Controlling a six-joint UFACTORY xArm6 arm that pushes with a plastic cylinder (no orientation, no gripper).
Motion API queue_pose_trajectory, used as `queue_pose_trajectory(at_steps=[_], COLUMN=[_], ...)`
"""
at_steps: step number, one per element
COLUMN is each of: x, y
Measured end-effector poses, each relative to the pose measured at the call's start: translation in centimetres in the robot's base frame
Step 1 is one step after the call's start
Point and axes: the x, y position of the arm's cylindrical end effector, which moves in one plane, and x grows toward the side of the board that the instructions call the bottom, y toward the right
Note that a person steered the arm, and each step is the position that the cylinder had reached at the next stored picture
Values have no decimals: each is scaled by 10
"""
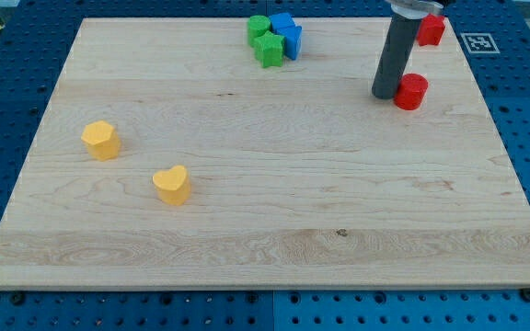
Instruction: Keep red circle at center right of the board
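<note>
On the bench's (247,230) right side, our tip (385,95) touches the red circle (411,91), still above centre; no pincer shows.

Robotics lab bench – blue perforated mounting table (7,83) (fiducial tag (479,42)), wooden board (274,202)

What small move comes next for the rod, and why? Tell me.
Probably slide my tip around above the red circle, then nudge it toward the view's bottom. My tip sits against its left side, and the circle lies above the board's center right.
</note>
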Motion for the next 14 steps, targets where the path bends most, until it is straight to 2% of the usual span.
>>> queue_pose_trajectory(at_steps=[10,12,13,14], x=[35,-1,2,11], y=[13,-10,43,73])
